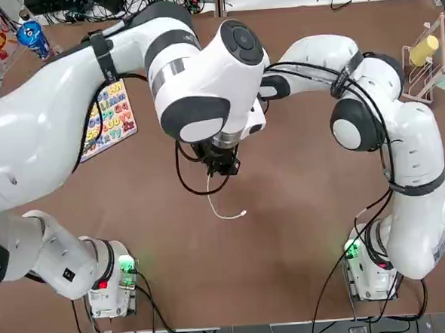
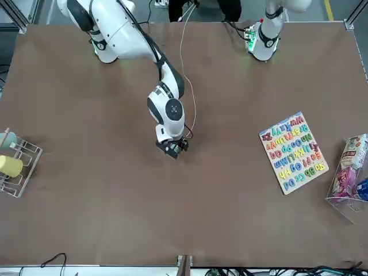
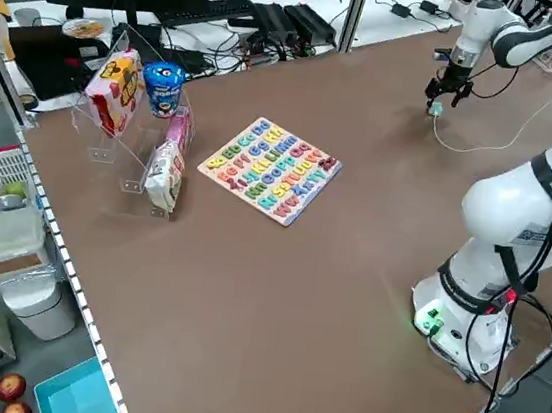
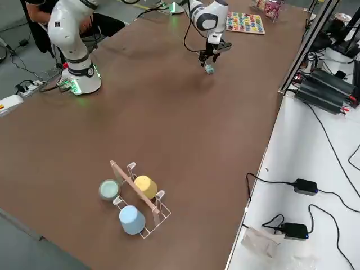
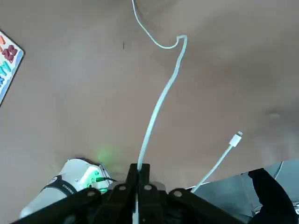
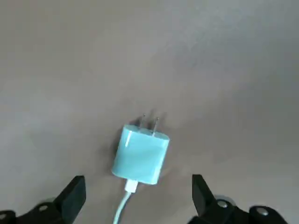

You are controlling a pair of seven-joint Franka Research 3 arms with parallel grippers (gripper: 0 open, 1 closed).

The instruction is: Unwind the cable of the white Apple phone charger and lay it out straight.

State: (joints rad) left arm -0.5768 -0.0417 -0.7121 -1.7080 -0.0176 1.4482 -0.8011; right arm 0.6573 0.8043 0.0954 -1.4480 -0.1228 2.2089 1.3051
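The white Apple phone charger (image 6: pixel 140 153) lies flat on the brown table, prongs pointing away from my right gripper (image 6: pixel 138 183), which hovers just above it, open, one finger on each side. From the sides the charger (image 4: pixel 209 68) (image 3: pixel 435 109) sits right under that gripper (image 4: pixel 212 55). The thin white cable (image 5: pixel 161 100) runs from the charger up to my left gripper (image 5: pixel 138 171), which is shut on it and raised above the table (image 1: pixel 221 163). The cable's free tail ends in the connector tip (image 1: pixel 243 213) (image 5: pixel 238 136). My right gripper is hidden under the left arm in the top view.
A colourful letter puzzle board (image 1: pixel 110 117) lies on the robot's left side of the table. A clear stand with snacks and a blue can (image 1: pixel 3 44) is in the far left corner. A wire rack with cups (image 1: pixel 427 59) stands at the far right.
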